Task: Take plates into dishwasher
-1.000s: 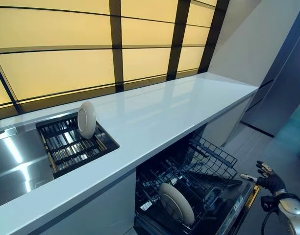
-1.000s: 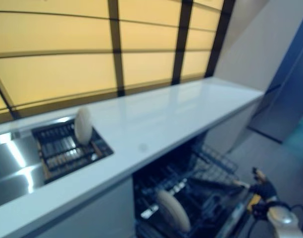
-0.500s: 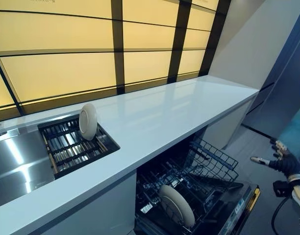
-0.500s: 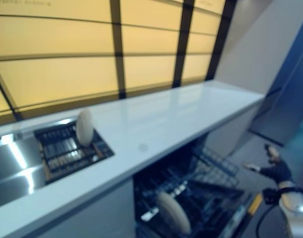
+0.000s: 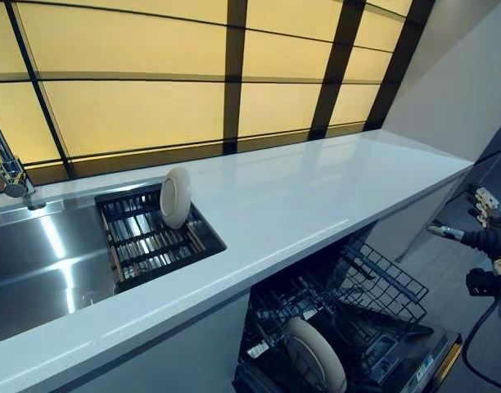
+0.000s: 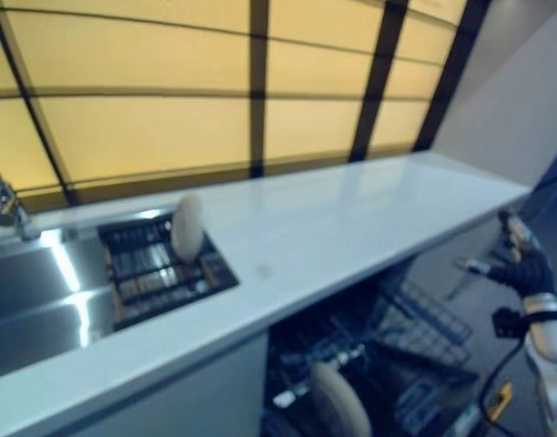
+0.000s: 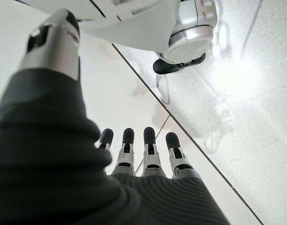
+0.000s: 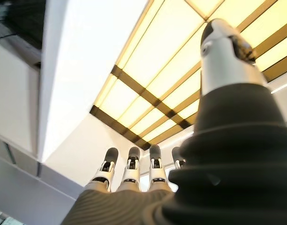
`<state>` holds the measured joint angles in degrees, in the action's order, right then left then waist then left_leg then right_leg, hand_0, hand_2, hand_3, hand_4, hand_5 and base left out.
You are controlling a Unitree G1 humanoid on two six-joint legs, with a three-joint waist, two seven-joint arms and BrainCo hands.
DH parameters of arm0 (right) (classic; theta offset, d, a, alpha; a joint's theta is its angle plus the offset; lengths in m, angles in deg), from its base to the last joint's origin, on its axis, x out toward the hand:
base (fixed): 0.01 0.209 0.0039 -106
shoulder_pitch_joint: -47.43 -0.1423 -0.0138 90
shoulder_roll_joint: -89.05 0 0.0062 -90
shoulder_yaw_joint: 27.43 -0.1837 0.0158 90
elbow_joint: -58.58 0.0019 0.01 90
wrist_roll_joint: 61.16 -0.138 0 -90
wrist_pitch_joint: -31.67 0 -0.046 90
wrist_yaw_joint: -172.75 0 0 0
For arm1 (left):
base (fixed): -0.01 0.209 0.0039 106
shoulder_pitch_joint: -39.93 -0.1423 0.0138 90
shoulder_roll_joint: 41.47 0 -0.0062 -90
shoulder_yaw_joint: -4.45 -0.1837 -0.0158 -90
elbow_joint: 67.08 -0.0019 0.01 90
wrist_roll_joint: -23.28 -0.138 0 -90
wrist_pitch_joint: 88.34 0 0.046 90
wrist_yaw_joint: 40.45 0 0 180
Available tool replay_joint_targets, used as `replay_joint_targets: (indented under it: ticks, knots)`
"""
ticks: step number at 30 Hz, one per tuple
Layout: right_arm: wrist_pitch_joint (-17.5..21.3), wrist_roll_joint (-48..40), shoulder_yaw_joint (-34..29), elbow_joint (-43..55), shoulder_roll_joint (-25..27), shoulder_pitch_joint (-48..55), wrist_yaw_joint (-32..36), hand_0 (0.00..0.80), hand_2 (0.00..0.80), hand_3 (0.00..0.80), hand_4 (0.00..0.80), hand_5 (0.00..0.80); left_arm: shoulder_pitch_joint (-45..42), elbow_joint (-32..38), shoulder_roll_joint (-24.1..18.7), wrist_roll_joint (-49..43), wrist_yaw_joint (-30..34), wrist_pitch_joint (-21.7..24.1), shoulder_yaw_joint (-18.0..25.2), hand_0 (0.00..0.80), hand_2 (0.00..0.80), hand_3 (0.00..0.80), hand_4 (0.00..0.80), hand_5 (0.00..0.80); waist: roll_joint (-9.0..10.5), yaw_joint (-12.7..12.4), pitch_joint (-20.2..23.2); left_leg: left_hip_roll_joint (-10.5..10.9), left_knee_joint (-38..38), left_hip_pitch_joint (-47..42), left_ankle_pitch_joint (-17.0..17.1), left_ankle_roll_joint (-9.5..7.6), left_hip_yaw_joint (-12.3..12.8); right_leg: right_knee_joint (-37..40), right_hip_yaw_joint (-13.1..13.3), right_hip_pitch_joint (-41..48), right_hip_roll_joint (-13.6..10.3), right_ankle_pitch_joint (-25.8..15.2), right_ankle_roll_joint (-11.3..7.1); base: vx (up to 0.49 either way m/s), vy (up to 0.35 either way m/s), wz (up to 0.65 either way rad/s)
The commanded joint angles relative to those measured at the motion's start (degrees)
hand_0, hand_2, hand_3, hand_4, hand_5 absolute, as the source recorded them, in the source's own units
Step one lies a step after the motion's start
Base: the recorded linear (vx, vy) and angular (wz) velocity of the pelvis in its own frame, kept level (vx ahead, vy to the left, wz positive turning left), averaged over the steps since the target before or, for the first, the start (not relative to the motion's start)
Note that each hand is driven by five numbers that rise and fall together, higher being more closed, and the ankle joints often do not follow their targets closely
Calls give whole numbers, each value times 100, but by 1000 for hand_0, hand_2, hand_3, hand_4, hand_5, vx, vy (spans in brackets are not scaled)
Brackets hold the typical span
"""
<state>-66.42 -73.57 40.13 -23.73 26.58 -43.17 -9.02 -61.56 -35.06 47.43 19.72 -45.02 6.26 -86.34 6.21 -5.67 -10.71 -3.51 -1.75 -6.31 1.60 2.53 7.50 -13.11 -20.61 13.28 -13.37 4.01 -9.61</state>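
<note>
White countertop (image 5: 300,192) spans mid-frame. Open dishwasher rack (image 5: 357,303), lower right, holds one plate (image 5: 316,356) upright. Second plate (image 5: 175,196) stands in the sink rack (image 5: 152,237), centre-left. Right hand (image 5: 480,233), right edge, fingers straight, empty. Left hand (image 7: 139,154) fingers straight, pointing floorward. Best to reach across for the sink plate's rim.

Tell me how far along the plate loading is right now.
One plate already stands in the open dishwasher's lower rack. Nothing is in hand: the right hand is raised, open, beside the dishwasher, and the left hand is open too, pointing at the floor. Still to go: the plate standing upright in the sink rack.
</note>
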Motion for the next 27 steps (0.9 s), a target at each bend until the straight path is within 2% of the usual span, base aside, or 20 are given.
replay_joint_targets:
  ticks: [1,3,4,5,6,7,9,10,12,14,15,17,20,22,23,27]
  knots:
    - [422,15,109,11,418,-923,-238,0,0,0,0,0,112,149,-252,28,-64,60,-144,0,0,0,0,0,-157,-201,182,219,163,-8,-17,-395,-164,-1518,708,-557,-364,-1733,-201,43,310,39]
    - [361,24,219,-15,477,-1075,-218,0,0,0,0,0,161,155,-248,142,-151,-5,-247,0,0,0,0,0,-223,-176,181,241,197,-46,-42,-443,-223,-1851,846,-761,-346,-1752,-168,54,209,40]
    - [216,-38,354,-99,601,-1368,-209,0,0,0,0,0,229,129,-260,267,-221,-51,-314,0,0,0,0,0,-246,-110,171,292,264,-109,-51,-455,-384,-1825,1059,-1076,-190,-1694,-94,76,154,34]
    - [196,-51,383,-116,626,-1427,-203,0,0,0,0,0,243,118,-256,293,-237,-48,-310,0,0,0,0,0,-248,-89,172,297,283,-117,-53,-450,-406,-1806,1072,-1107,-172,-1661,-82,83,92,30]
    - [111,-78,460,-204,710,-1627,-198,0,0,0,0,0,304,86,-267,293,-249,-61,-322,0,0,0,0,0,-234,-66,177,320,333,-138,-59,-439,-473,-1662,1105,-1197,-102,-1572,-43,94,-19,27]
    - [-44,-163,627,-357,872,-1987,-207,0,0,0,0,0,420,-30,-300,325,-290,-43,-368,0,0,0,0,0,-151,-31,198,379,376,-161,-103,-410,-577,-1167,1148,-1320,-19,-1508,-8,128,-63,42]
    - [-122,-196,821,-478,963,-2262,-248,0,0,0,0,0,554,-130,-312,344,-316,-62,-355,0,0,0,0,0,-19,78,198,468,396,-224,-208,-361,-712,-286,1250,-1495,95,-1507,-8,180,-96,46]
    - [-118,-205,857,-496,968,-2299,-243,0,0,0,0,0,569,-144,-314,361,-324,-70,-345,0,0,0,0,0,-17,111,194,466,396,-243,-238,-354,-741,-185,1247,-1481,121,-1503,-13,232,-67,57]
    - [-126,-188,964,-550,992,-2369,-317,0,0,0,0,0,629,-254,-293,332,-333,2,-346,0,0,0,0,0,69,306,152,585,374,-333,-385,-366,-1008,558,1631,-1717,387,-1538,-15,256,-35,57]
    - [-103,-137,1025,-566,952,-2365,-392,0,0,0,0,0,676,-309,-267,326,-353,14,-355,0,0,0,0,0,100,458,89,675,309,-360,-448,-398,-1252,767,1845,-1918,502,-1710,-23,223,-54,77]
    - [-96,-129,1064,-570,929,-2360,-467,0,0,0,0,0,688,-350,-269,308,-363,41,-351,0,0,0,0,0,109,540,40,731,287,-407,-495,-441,-1455,812,2029,-2092,597,-1789,-33,176,-87,89]
    - [-104,-138,1095,-551,938,-2349,-558,0,0,0,0,0,691,-381,-305,279,-367,66,-342,0,0,0,0,0,114,581,0,779,250,-434,-541,-487,-1666,757,2142,-2162,697,-1784,-28,177,-130,98]
    - [-101,-232,1172,-560,1015,-2408,-603,0,0,0,0,0,737,-452,-397,319,-359,60,-254,0,0,0,0,0,155,520,46,807,151,-353,-576,-484,-1794,805,2144,-1970,711,-1620,10,87,-208,93]
    - [-138,-306,1259,-561,1046,-2492,-602,0,0,0,0,0,757,-493,-437,361,-327,64,-205,0,0,0,0,0,144,463,93,738,144,-338,-560,-426,-1760,824,2006,-1847,678,-1522,27,62,-199,72]
    - [-205,-276,1304,-566,1079,-2560,-574,0,0,0,0,0,771,-502,-445,328,-272,78,-199,0,0,0,0,0,115,416,143,654,161,-342,-547,-360,-1702,901,1881,-1691,681,-1346,98,68,-143,71]
    - [-433,-383,1500,-562,1222,-2808,-515,0,0,0,0,0,775,-505,-380,373,-242,180,-290,0,0,0,0,0,69,369,260,467,154,-373,-576,-173,-1532,1081,1636,-1369,672,-1083,232,76,-133,69]
